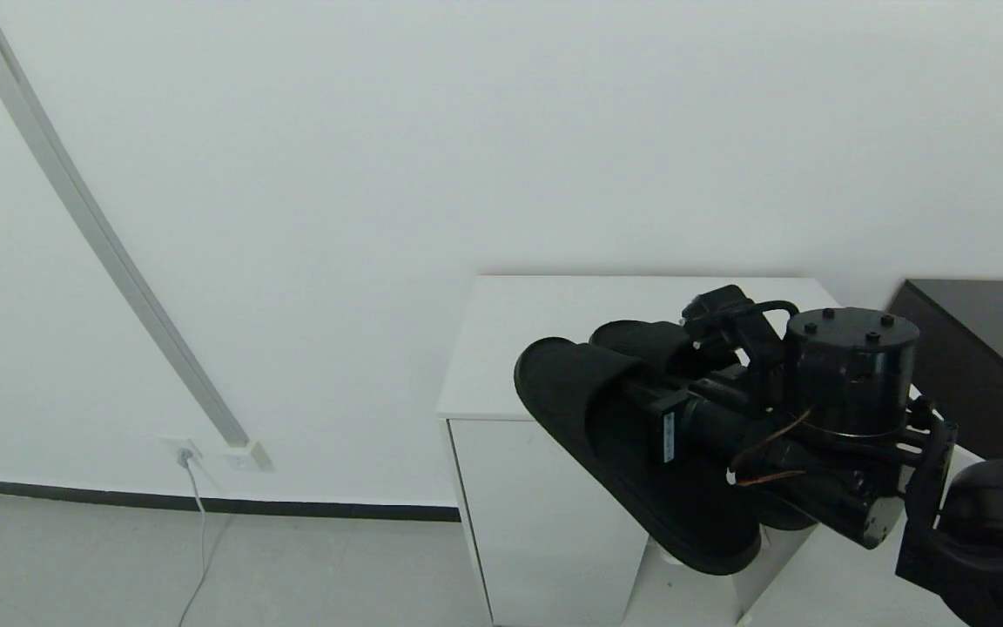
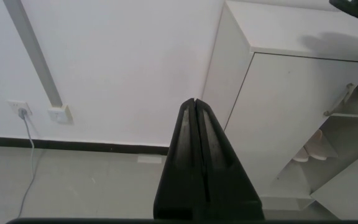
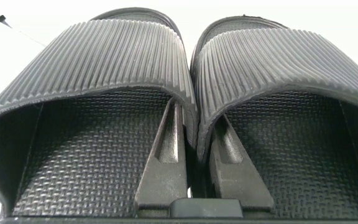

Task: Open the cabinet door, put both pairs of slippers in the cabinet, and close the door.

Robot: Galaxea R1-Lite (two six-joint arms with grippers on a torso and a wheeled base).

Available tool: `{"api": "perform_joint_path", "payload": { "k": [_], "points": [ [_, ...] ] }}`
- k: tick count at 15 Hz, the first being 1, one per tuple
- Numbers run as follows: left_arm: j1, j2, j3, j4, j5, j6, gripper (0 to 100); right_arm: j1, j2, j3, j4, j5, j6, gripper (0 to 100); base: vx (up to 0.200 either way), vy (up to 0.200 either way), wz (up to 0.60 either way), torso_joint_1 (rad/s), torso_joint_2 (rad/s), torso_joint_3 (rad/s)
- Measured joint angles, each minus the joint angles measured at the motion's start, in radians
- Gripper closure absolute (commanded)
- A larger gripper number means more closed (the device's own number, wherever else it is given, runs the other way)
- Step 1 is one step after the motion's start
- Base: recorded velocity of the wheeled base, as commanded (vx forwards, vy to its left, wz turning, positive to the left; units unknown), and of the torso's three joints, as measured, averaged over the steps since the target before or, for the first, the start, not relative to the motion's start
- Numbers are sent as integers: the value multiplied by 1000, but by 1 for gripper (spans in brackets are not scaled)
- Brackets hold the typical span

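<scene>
A pair of black slippers (image 1: 632, 435) hangs in the air in front of the white cabinet (image 1: 554, 348), just above the level of its top. My right gripper (image 3: 194, 118) is shut on the slippers (image 3: 135, 68). One finger sits inside each slipper, pinching their inner walls together. In the left wrist view the cabinet door (image 2: 291, 118) stands open, its handle (image 2: 348, 93) at the edge. A light pair of slippers (image 2: 316, 148) lies on a shelf inside. My left gripper (image 2: 195, 104) is shut with nothing in it and points at the wall left of the cabinet.
A wall socket with a plugged cable (image 1: 184, 453) and a slanted white conduit (image 1: 101, 235) are on the wall to the left. A dark piece of furniture (image 1: 980, 348) stands right of the cabinet. Grey floor (image 1: 118, 566) lies open to the left.
</scene>
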Motion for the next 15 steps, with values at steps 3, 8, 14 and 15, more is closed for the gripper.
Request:
{"api": "perform_joint_path", "payload": {
  "k": [3,8,14,15],
  "points": [
    [0,0,0,0,-1,0,100,12,4,-2,-1,-2,0,100,0,0,0,0,0,0],
    [0,0,0,0,-1,0,100,21,15,1,-1,-3,1,100,-80,0,0,4,3,2],
    [1,0,1,0,-1,0,100,42,34,3,-1,-11,1,100,-133,0,0,-3,0,4],
    [1,0,1,0,0,0,100,44,36,3,-1,-12,1,100,0,0,0,0,0,0]
  ]
}}
